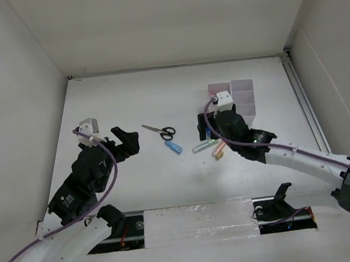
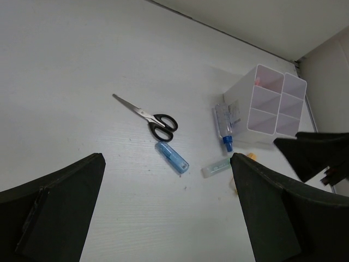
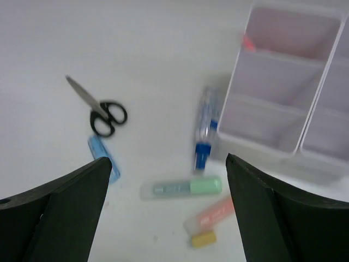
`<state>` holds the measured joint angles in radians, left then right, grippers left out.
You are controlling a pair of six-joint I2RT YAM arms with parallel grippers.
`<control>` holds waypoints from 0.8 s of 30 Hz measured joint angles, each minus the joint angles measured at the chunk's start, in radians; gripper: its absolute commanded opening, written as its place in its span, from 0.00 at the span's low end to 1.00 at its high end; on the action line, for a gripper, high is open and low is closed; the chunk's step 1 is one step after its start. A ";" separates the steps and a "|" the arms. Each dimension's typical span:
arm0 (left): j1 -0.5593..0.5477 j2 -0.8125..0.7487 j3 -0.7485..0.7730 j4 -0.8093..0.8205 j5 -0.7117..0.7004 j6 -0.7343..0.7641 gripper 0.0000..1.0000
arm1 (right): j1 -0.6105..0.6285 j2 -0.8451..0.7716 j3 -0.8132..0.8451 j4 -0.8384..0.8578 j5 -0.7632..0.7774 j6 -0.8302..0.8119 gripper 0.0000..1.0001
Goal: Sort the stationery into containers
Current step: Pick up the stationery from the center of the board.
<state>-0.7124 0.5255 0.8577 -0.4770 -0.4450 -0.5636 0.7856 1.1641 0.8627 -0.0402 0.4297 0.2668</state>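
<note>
The right end effector [image 3: 166,164] hangs wide open and empty over the green marker [image 3: 182,188]. Closing here, it would be too high to catch the pink marker [image 3: 215,214] by its right finger, or nudge the blue-capped bottle [image 3: 204,128] lying just ahead against the organiser [image 3: 283,93]. The left end effector [image 1: 125,141] is also wide and empty. The organiser, ahead and right of the right end effector, shows only a small red-pink tip in its far compartment; the nearer ones show nothing.
</note>
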 measured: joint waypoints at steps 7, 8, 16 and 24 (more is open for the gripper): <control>0.010 0.005 0.000 0.001 0.014 0.002 1.00 | 0.121 0.051 -0.045 -0.264 0.220 0.350 0.67; 0.014 0.005 0.000 0.002 0.020 0.004 1.00 | 0.122 0.061 -0.058 -0.297 0.235 0.428 0.67; 0.027 0.005 0.000 0.005 0.048 0.014 1.00 | 0.139 0.087 -0.220 -0.439 0.289 0.817 0.62; 0.027 -0.021 0.000 0.010 0.061 0.018 1.00 | 0.139 0.109 -0.229 -0.386 0.300 0.919 0.58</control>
<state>-0.6849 0.5041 0.8574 -0.4671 -0.3843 -0.5457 0.9245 1.2732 0.6342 -0.4267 0.7300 1.1862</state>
